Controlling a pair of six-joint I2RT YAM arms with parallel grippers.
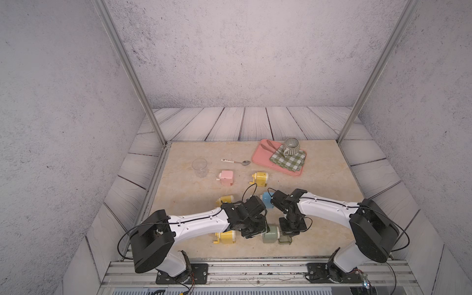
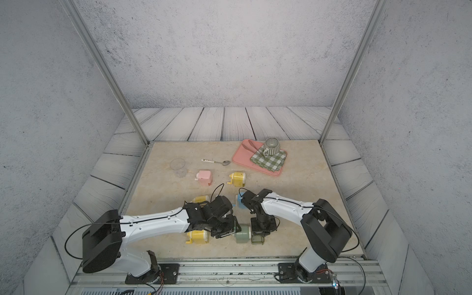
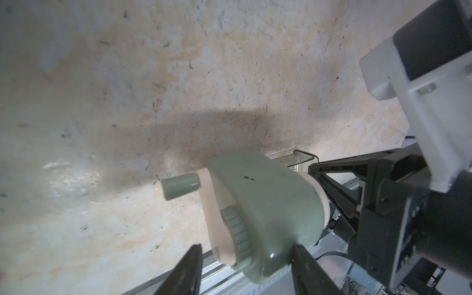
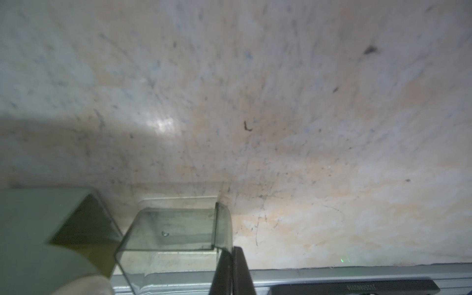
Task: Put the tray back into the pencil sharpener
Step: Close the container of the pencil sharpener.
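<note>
Position check, nearest first. Green sharpener [image 1: 271,233] sits near the front edge of the counter [image 1: 319,184], crank end toward your left gripper [image 3: 249,270]. Those jaws straddle the crank end: one finger lies against the body, the other just beside the crank, but they are not clamping it. Your right gripper [image 4: 232,258] is closed, pinching one wall of the clear tray [image 4: 168,229]. Tray lies just beside the sharpener's open slot [image 4: 84,222], on the side away from the crank, not inside it. Near yellow sharpener [image 1: 227,237] lies beside your left gripper. Further back: second yellow sharpener [image 1: 226,199] and blue sharpener [image 1: 267,199], both partly behind your wrists. Beyond them, pink sharpener [image 1: 226,177] and third yellow sharpener [image 1: 260,178], well apart. Farthest: clear cup [image 1: 200,167], spoon [image 1: 235,161], and pink platter [image 1: 260,155] carrying checked cloth [image 1: 288,161] with striped mug [image 1: 291,146] on it
</note>
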